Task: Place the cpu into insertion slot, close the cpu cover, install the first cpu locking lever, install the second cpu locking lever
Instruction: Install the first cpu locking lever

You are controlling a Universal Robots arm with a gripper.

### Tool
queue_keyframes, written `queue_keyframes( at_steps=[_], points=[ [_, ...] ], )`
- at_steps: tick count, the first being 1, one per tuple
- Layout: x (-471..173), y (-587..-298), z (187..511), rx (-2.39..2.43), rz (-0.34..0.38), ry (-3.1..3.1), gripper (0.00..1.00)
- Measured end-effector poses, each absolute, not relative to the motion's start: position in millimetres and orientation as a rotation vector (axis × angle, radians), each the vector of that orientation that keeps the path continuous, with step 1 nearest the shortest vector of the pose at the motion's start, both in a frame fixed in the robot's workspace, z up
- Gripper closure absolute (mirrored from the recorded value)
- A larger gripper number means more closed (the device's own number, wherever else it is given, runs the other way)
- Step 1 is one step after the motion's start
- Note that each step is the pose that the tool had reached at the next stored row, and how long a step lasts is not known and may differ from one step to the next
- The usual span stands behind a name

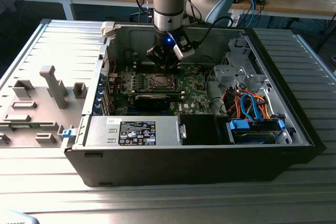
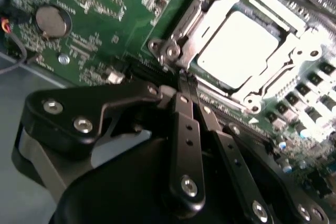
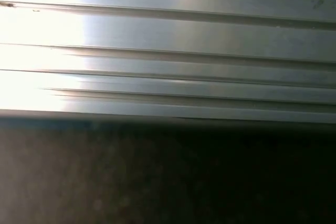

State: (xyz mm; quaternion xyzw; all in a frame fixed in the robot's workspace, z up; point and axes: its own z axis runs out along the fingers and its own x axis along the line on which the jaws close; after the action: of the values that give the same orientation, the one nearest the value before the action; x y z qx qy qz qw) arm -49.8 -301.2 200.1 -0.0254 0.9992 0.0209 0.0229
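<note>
The cpu (image 2: 239,45), with its dull silver top, lies flat inside the insertion slot (image 1: 160,81) on the green board. The silvery cpu cover (image 2: 207,11) lies down around it, its cut-out showing the chip. My gripper (image 2: 184,83) is shut, its black fingers (image 2: 185,129) meeting at the corner of the socket frame beside a screw. I cannot tell whether anything is pinched between the tips. In the exterior view the gripper (image 1: 167,65) hangs just above the far edge of the slot, inside the open computer case.
A long black card (image 1: 152,99) lies in front of the slot, with the power supply (image 1: 142,132) nearer still. Blue and orange cables (image 1: 249,103) fill the drive bay on the exterior view's right. A coin battery (image 2: 52,20) sits on the board. Ribbed metal (image 3: 168,51) shows in the first wrist view.
</note>
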Motion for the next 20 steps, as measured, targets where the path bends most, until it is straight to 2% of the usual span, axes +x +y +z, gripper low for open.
queue_keyframes(
  at_steps=[10, 20],
  points=[
    [-49.8, -301.3, 218.6, -0.078, 0.068, 3.093, 0.89],
    [-49.7, -335.3, 218.6, -0.079, 0.061, 3.094, 0.89]
  ],
)
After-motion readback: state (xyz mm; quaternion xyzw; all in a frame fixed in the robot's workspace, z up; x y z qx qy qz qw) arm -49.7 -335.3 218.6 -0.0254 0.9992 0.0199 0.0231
